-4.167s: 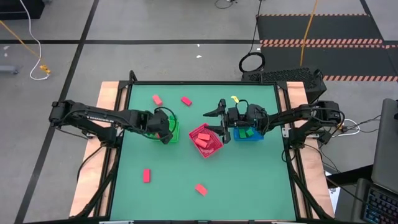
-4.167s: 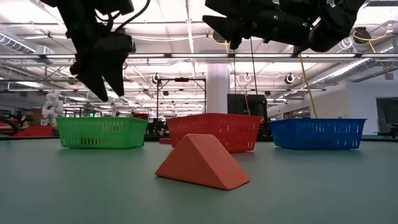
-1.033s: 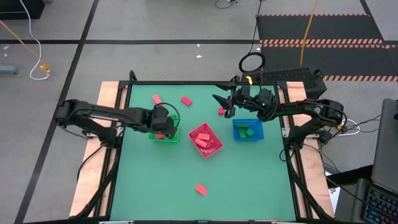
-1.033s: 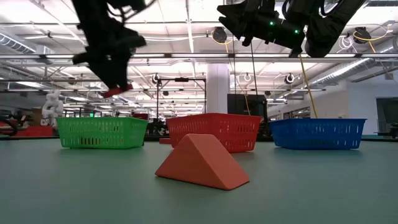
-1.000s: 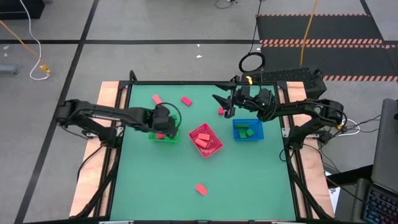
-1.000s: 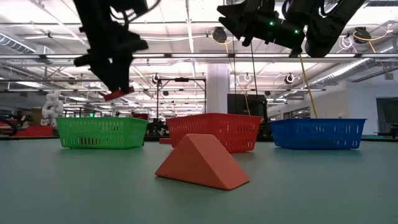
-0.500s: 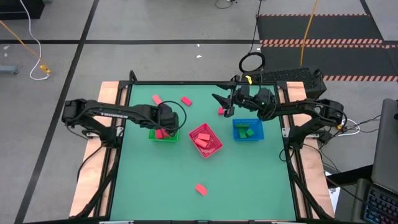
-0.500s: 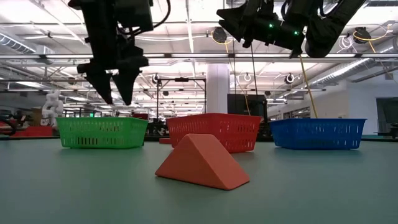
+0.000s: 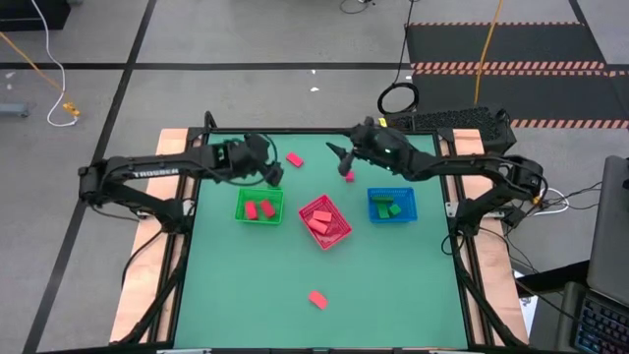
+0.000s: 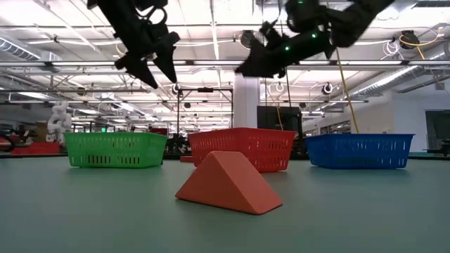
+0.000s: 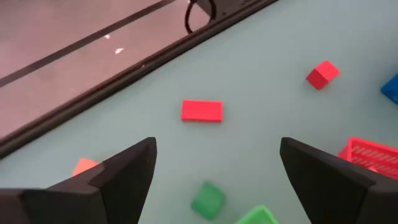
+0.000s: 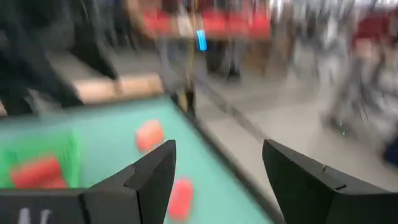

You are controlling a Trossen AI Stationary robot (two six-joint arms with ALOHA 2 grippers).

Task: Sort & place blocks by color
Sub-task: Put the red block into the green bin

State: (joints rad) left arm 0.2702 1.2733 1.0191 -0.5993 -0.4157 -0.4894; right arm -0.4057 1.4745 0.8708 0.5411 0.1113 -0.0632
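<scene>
Across the green table (image 9: 393,285) we saw our spread, empty left gripper (image 9: 272,173) high above the table, still short of the red bar (image 9: 294,159) near the far edge, its long axis running crosswise between the fingers.

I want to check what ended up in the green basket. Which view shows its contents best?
The high view: it looks straight down into the green basket, showing two red blocks inside. The low view shows only its mesh wall, the left wrist view a corner, the right wrist view a blurred part.

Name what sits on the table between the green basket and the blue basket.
The red basket, holding red blocks, sits between the green basket and the blue basket, as both the high and low views show.
</scene>
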